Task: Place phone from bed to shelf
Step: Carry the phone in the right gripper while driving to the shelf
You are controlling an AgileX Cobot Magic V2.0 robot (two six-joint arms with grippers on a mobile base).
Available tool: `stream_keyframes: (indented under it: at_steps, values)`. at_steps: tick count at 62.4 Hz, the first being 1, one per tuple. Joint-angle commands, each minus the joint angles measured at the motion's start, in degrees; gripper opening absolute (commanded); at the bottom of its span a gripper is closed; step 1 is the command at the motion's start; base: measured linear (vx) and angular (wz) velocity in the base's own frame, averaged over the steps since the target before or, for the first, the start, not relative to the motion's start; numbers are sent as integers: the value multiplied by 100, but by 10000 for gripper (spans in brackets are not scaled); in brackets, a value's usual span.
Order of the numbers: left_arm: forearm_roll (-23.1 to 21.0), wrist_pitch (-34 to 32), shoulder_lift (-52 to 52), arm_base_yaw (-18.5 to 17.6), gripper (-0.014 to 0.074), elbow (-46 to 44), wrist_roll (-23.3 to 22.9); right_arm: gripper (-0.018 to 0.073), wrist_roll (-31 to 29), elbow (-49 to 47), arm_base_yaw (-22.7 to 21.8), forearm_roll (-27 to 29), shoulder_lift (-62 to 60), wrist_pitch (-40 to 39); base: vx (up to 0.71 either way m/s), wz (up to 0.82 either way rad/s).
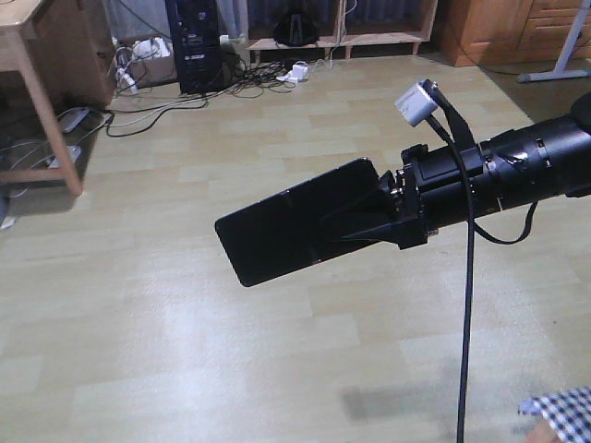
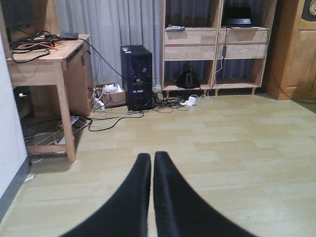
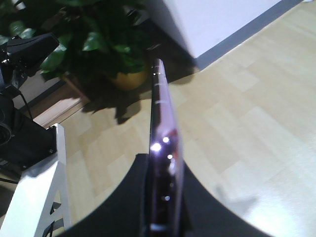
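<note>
Right gripper [image 1: 337, 231] tight on phone [image 1: 277, 231], far finger hidden behind it.

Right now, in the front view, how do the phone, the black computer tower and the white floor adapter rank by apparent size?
1. phone, though nearness to the camera inflates it.
2. black computer tower, cut off at top.
3. white floor adapter.
</note>
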Motion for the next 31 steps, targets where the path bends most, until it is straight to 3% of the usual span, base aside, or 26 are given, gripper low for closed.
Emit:
stream_keyframes:
  at_steps: [1, 31]
  values:
    - [-52, -415, -77, -20, 1, -122, -33, -2, -30, -145, -10, 492, -236, 472, 50, -12]
    - [-52, -415, -77, -20, 1, -122, -33, -2, -30, -145, -10, 492, -236, 472, 51, -24]
